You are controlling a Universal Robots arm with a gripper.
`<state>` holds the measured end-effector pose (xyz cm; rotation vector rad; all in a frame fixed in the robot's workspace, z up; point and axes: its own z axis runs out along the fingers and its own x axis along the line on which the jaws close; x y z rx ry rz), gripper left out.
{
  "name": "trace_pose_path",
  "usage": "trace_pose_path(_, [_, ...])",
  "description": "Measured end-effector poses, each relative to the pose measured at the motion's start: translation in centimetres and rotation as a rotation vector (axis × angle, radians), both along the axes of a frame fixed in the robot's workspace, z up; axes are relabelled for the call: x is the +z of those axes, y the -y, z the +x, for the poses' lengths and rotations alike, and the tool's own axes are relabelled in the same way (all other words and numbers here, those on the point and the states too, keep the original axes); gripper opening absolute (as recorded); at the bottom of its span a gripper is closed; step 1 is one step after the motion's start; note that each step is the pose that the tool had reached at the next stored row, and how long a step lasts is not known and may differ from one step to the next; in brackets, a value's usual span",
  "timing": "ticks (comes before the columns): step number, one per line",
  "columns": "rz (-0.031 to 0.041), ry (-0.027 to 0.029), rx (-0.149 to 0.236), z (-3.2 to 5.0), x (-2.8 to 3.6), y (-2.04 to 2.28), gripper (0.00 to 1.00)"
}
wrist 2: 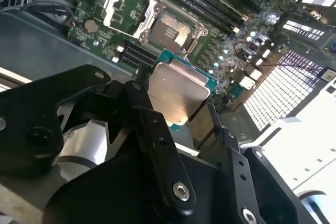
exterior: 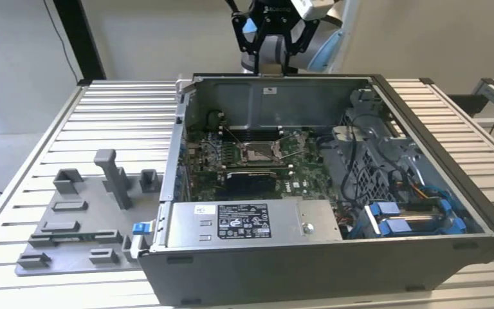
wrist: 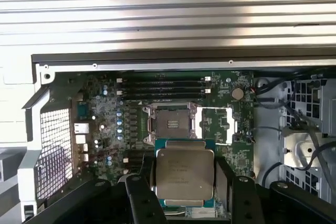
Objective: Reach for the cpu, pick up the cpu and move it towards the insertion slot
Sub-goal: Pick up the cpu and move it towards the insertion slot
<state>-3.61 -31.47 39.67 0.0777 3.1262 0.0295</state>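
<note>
Gripping the cpu (wrist: 185,176) between the black fingers (wrist: 139,198) of the tool (wrist: 184,195) — closed on its edges, silvery lid showing in the lower middle of both wrist views, the green edge of the chip peeking out around it. Holding it raised, apart from the board, with the insertion slot (wrist: 171,125) sitting just above it in the first wrist view's centre, its metal frame flipped open beside the brownish-tan square. Judging the reach and the pick-up as done; the carry toward the slot looking well along, the chip not yet down in the socket.

In the exterior view, hanging at the top centre over the back wall of the open computer case (exterior: 453,193), with the slot (exterior: 256,152) lying mid-frame on the green motherboard (exterior: 303,170). Resting on a pale ribbed metal worktop (exterior: 118,109) — grey plastic fixture blocks (exterior: 80,219) standing at lower left. Behind, a plain light wall (exterior: 436,38) and a dark upright post (exterior: 80,35) at upper left.
</note>
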Motion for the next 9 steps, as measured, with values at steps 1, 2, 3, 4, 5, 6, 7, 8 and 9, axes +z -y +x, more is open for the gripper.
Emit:
trace_pose_path(1, [0.0000,0.0000,0.000,0.00,-0.02,-0.12,0.00])
trace_pose_path(2, [0.0001,0.0001,0.000,0.00,-0.05,-0.24,0.00])
trace_pose_path(3, [-0.0001,-0.0001,0.000,0.00,-0.06,-0.33,0.00])
trace_pose_path(4, [-0.0001,-0.0001,0.000,0.00,-0.07,-0.34,0.00])
trace_pose_path(5, [-0.0001,-0.0001,0.000,0.00,-0.07,-0.34,0.00])
trace_pose_path(6, [0.0000,0.0000,0.000,0.00,-0.08,-0.35,0.00])
trace_pose_path(7, [0.0000,0.0000,0.000,0.00,-0.09,-0.35,0.00])
trace_pose_path(8, [0.0000,0.0000,0.000,0.00,-0.09,-0.35,0.00])
trace_pose_path(9, [0.0000,0.0000,0.000,0.00,-0.09,-0.35,0.00])
